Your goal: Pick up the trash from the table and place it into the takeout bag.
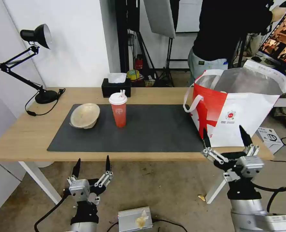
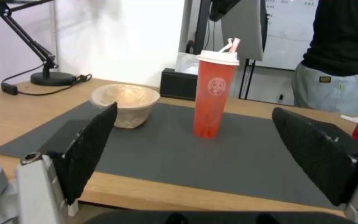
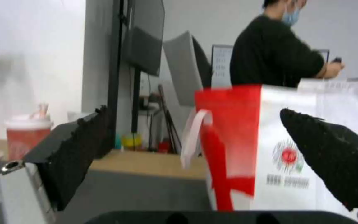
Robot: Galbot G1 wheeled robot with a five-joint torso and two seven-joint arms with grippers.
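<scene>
Red cup (image 1: 118,111) upright, straw up

A shallow beige bowl (image 1: 84,115) sits upright on the mat's left part; a tall red cup (image 1: 118,110) with white lid and straw stands upright just beside it; the white-and-red takeout bag (image 1: 238,108) stands open at the tabletop's (image 1: 23,135) right end, foil lining showing.

No legible text on bag (image 1: 246,112) or cup (image 1: 119,111).
</scene>
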